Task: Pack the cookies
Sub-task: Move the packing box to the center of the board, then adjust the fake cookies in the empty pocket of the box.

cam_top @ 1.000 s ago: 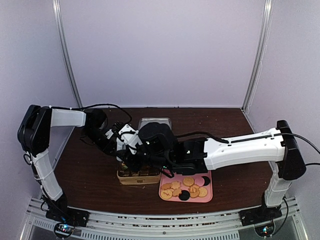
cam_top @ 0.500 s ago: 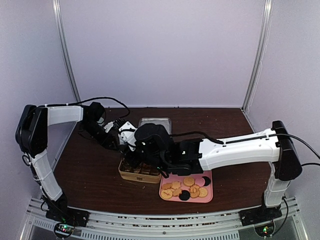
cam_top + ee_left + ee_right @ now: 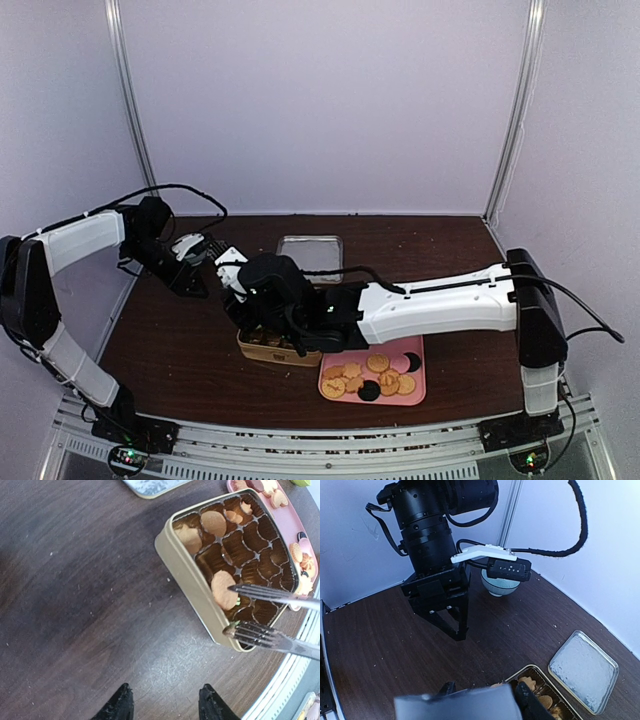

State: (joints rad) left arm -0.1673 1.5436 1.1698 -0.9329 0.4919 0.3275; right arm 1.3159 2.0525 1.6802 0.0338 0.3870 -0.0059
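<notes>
Left jaws are released and empty, held over the bare surface (image 3: 75, 580) at the bottom of the left wrist view. Right jaws are clenched on the tongs (image 3: 265, 636), whose handle is seen only as a grey blur at the bottom of the right wrist view. The forked tips are held apart over the lower right end of the tin (image 3: 187, 580). One round tan cookie (image 3: 223, 590) is touched by the upper tip, in a cup by the tin's long wall; whether it is pinched cannot be told. A few more cookies (image 3: 214, 522) are seated in cups at the tin's upper end. Other cookies (image 3: 372, 376) are spread on the pink tray (image 3: 418, 395), lower centre of the top view, just beside the tin. The lid (image 3: 309, 246) is laid flat above the tin, apart from it. A pale bowl (image 3: 500, 586) is seen behind the left arm (image 3: 427, 535).
</notes>
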